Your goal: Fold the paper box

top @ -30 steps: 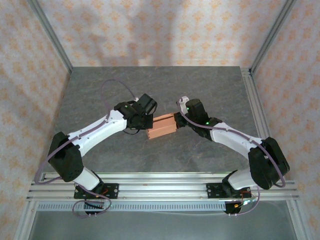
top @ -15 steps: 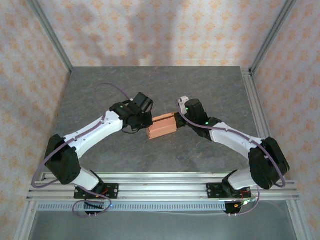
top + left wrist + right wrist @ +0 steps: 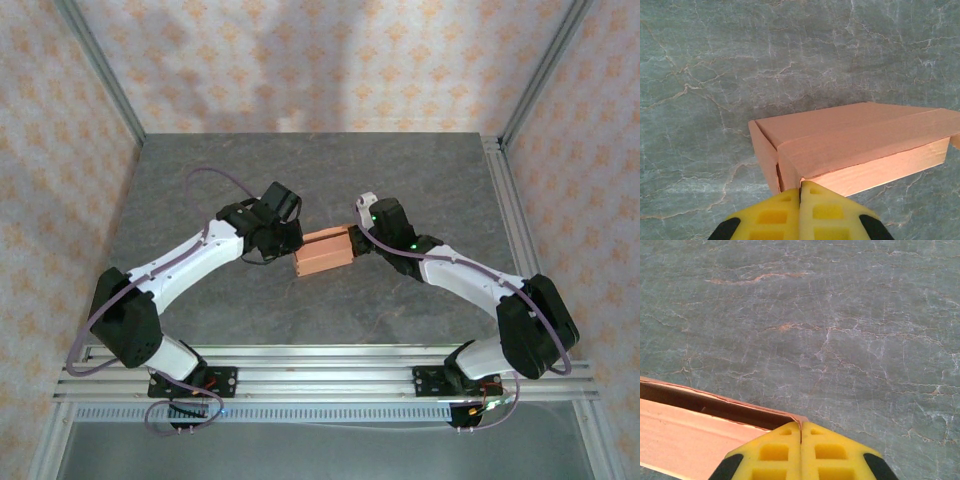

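**Clerk:** Item one, paper box (image 3: 323, 252)?

**Checker:** Salmon-orange card, folded into a low rectangular box. It lies on the grey veined table (image 3: 420, 180) at the centre of the overhead frame, between the two arms. In the left wrist view the box (image 3: 855, 145) sits centre and right, and the end panel at its left corner stands slightly ajar.

**Clerk:** Item two, left gripper (image 3: 288, 243)?

**Checker:** Yellow jaws pressed together at bottom centre of its own view (image 3: 801, 192), tips against the box's near lower corner. Whether any card is caught between them cannot be told.

**Clerk:** Item three, right gripper (image 3: 356, 243)?

**Checker:** Jaws closed, at bottom centre of its own view (image 3: 801, 432). The thin upper edge of the box (image 3: 690, 427) comes in from the lower left, runs into the seam and is pinched there.
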`<action>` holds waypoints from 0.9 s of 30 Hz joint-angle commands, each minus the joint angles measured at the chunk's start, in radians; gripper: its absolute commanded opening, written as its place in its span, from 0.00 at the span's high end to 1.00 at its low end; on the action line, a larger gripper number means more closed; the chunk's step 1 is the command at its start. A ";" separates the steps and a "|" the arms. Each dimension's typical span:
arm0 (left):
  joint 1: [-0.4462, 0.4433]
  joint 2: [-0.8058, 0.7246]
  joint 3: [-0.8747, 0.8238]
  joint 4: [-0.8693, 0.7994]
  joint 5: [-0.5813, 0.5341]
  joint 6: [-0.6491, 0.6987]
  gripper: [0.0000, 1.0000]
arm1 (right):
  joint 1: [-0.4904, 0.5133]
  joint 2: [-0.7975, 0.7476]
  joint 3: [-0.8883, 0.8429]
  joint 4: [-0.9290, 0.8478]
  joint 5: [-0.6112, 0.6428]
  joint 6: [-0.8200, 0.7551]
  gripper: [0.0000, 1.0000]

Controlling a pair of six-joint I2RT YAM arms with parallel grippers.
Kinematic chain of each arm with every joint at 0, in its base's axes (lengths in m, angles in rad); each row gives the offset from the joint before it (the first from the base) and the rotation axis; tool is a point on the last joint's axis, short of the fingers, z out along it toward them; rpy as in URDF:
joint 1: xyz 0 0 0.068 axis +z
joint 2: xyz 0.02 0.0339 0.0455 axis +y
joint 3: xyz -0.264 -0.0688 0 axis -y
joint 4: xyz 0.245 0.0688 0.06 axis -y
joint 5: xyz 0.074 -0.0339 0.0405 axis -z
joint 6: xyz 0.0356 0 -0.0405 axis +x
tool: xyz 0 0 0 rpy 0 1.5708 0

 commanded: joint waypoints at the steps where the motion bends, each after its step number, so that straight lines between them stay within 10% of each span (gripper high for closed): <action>1: 0.001 0.016 -0.030 0.037 -0.010 0.024 1.00 | 0.013 0.011 -0.017 0.018 -0.008 -0.004 1.00; 19: 0.000 0.084 -0.115 0.093 -0.013 0.021 1.00 | 0.013 0.033 -0.246 0.344 -0.007 0.025 1.00; 27: 0.000 0.095 -0.108 0.075 -0.031 0.045 1.00 | 0.013 -0.093 -0.231 0.365 0.015 0.024 0.47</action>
